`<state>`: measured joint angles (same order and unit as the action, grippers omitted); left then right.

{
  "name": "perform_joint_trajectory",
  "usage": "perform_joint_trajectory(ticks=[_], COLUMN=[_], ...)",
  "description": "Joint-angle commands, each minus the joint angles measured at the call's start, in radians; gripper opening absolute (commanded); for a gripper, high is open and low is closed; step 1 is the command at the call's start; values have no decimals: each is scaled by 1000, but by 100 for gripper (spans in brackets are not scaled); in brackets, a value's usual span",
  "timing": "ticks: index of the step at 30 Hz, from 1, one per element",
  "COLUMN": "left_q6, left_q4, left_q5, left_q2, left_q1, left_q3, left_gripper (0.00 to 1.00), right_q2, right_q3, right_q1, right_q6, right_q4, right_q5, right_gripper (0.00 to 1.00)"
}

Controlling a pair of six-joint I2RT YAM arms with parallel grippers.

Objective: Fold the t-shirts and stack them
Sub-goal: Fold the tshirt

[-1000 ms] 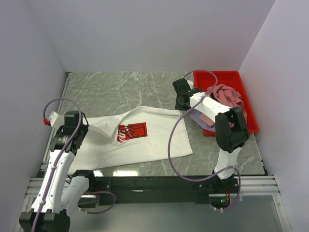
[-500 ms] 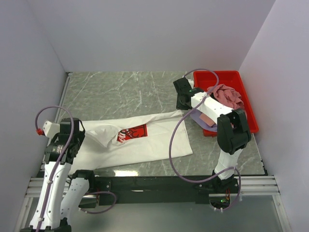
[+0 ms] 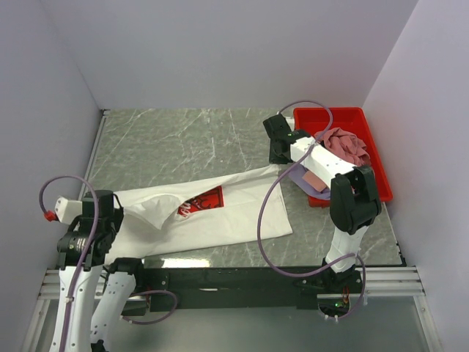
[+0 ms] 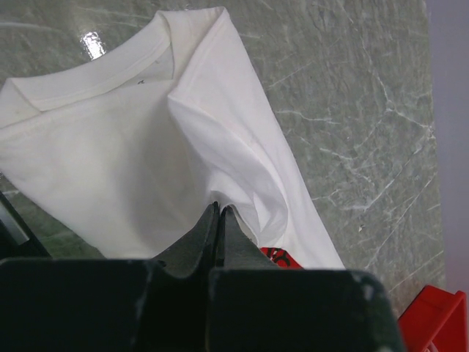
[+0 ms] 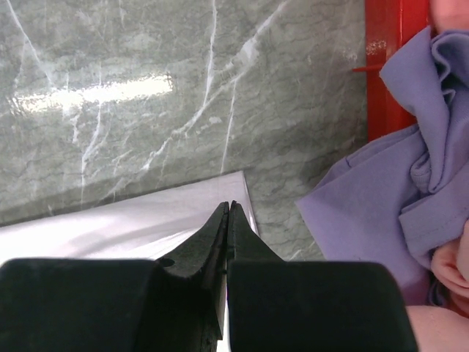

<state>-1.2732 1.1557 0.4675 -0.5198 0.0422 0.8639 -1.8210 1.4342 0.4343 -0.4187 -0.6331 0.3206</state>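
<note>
A white t-shirt (image 3: pixel 234 213) with a red square print (image 3: pixel 201 199) lies stretched across the near half of the table. My left gripper (image 3: pixel 113 210) is at its left end, shut on a pinch of white fabric (image 4: pixel 218 207) below the collar (image 4: pixel 110 70). My right gripper (image 3: pixel 281 158) is shut on the shirt's far right corner (image 5: pixel 229 207), holding it taut. A dusty pink t-shirt (image 3: pixel 344 144) lies bunched in the red bin. A lavender t-shirt (image 3: pixel 302 176) hangs over the bin's near left edge, to the right of my right gripper (image 5: pixel 381 213).
The red plastic bin (image 3: pixel 366 116) sits at the back right against the wall. White walls close off three sides. Bare marble tabletop (image 3: pixel 176 143) stretches behind the shirt. The black rail with the arm bases runs along the near edge.
My left gripper has pulled left and toward the near edge, dragging the shirt's collar end with it. The shirt is drawn out longer and narrower. The right gripper has hardly moved.
</note>
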Motion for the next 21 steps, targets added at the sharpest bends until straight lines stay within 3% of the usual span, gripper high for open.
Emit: perform_joint_trajectory(ticks=[1,11,19,20,21], left_q6=[-22,-72,-68,-74,-81], left_q4=[56,216,214,213,214], left_q5=[-19,-85,-121,-113,-101], left_q2=[26,93,144,150,165], left_q1=[2,2,1,1,1], left_q3=[20,-11,-65,-68,-68], left_gripper=[0,0,0,0,0], right_q2=[28,22,20,17,14], right_q3=[45,22,-24,-26,-29], right_q1=[3,3,1,3,3], right_q6=[23,40,40,37,26], right_q4=[-28,-19,7,6,3], right_q5=[40,43,41,43,46], right_gripper=[0,0,0,2,12])
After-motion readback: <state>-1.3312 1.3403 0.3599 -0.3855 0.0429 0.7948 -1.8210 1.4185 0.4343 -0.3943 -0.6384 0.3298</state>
